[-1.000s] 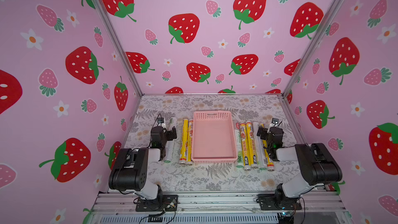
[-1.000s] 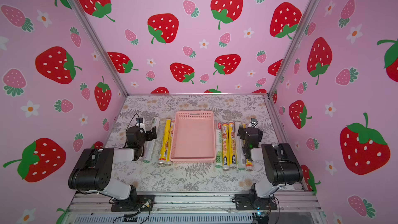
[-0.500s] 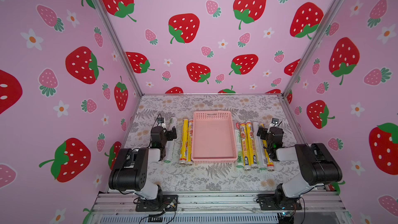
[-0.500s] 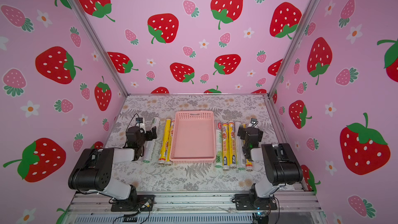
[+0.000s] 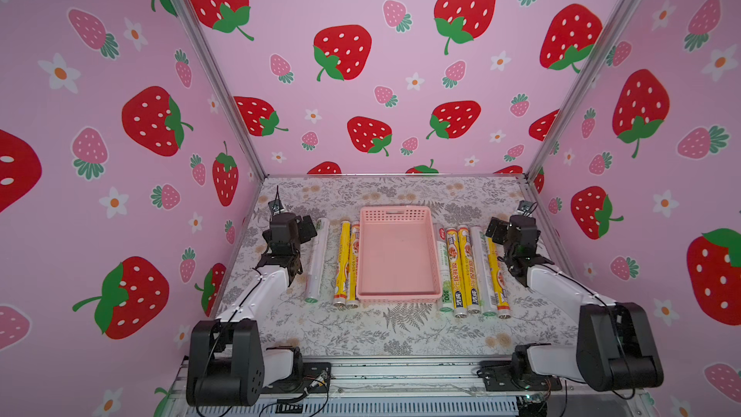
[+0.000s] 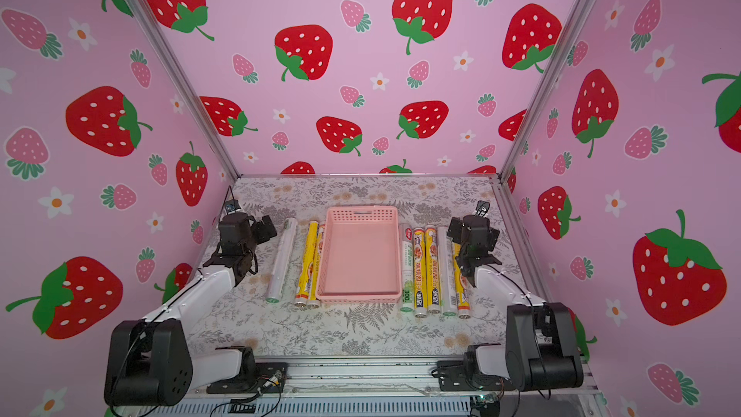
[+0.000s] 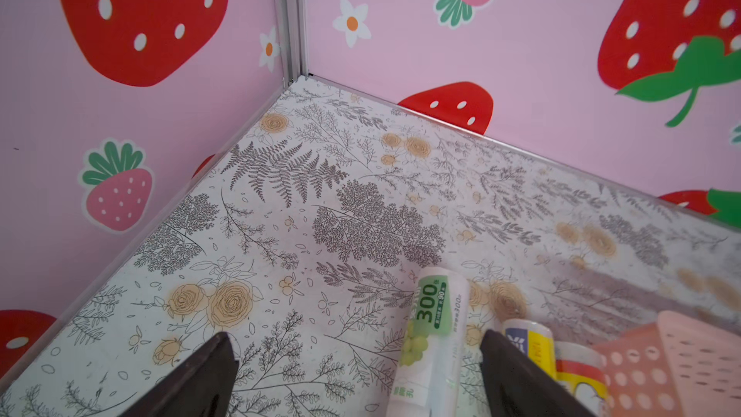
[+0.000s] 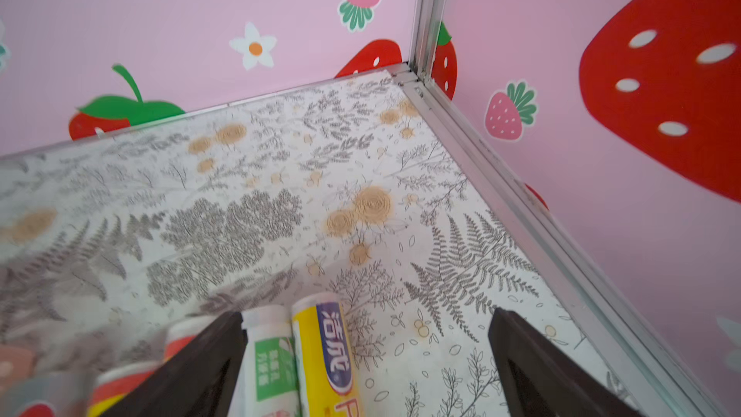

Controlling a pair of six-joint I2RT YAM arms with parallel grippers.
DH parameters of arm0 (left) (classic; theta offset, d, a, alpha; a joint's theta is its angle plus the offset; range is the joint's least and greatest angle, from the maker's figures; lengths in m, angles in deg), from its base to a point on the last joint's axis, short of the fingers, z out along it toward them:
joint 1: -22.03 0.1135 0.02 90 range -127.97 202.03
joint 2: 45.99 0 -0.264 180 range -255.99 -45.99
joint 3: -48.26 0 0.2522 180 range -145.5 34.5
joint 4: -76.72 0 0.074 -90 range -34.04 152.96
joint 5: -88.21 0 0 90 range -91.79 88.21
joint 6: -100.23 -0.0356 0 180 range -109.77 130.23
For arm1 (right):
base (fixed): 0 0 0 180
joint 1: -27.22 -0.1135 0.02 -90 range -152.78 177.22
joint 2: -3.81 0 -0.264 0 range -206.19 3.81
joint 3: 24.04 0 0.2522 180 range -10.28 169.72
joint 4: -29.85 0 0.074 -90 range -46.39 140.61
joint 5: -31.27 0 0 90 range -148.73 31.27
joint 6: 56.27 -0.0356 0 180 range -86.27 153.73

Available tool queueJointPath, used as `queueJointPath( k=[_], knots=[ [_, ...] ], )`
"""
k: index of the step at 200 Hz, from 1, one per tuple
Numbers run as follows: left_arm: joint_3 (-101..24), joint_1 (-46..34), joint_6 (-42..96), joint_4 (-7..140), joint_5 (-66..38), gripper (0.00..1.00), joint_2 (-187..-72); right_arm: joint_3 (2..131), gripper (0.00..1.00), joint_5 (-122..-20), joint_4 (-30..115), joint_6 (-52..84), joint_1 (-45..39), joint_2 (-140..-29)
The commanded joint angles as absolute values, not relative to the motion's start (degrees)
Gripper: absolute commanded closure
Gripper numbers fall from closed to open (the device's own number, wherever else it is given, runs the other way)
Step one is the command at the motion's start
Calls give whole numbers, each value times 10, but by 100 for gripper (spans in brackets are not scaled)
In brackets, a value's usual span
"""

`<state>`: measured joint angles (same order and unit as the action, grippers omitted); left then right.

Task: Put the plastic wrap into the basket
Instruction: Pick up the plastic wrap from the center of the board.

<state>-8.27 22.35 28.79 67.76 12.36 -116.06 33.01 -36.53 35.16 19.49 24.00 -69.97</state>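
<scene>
The empty pale-pink basket (image 5: pixel 395 215) (image 6: pixel 361 215) lies mid-table. Plastic wrap rolls lie alongside it: to its left a white one (image 5: pixel 318 258) and two yellow ones (image 5: pixel 344 262), to its right several white and yellow ones (image 5: pixel 467 270). My left gripper (image 5: pixel 306 228) (image 7: pixel 357 375) is open, high over the far end of the white roll (image 7: pixel 433 338), which shows between its fingers. My right gripper (image 5: pixel 494 230) (image 8: pixel 369 367) is open too, over the far ends of a white-green roll (image 8: pixel 272 355) and a yellow roll (image 8: pixel 324 351). Neither holds anything.
Strawberry-print walls close the table on three sides, with metal corner posts (image 7: pixel 290 18) (image 8: pixel 427 14) near each gripper. The floral table top (image 5: pixel 401 190) runs behind the basket. A pink basket corner (image 7: pixel 661 363) shows beside the left gripper.
</scene>
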Motion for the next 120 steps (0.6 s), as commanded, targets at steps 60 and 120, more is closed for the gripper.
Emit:
queueJointPath(
  k=[60,120],
  knots=[
    [-181,166,414,359,-68,0,-1080,377,5,-512,839,40,234,-593],
    [-172,57,422,324,-67,0,-1063,337,16,-501,853,9,238,-615]
  ],
)
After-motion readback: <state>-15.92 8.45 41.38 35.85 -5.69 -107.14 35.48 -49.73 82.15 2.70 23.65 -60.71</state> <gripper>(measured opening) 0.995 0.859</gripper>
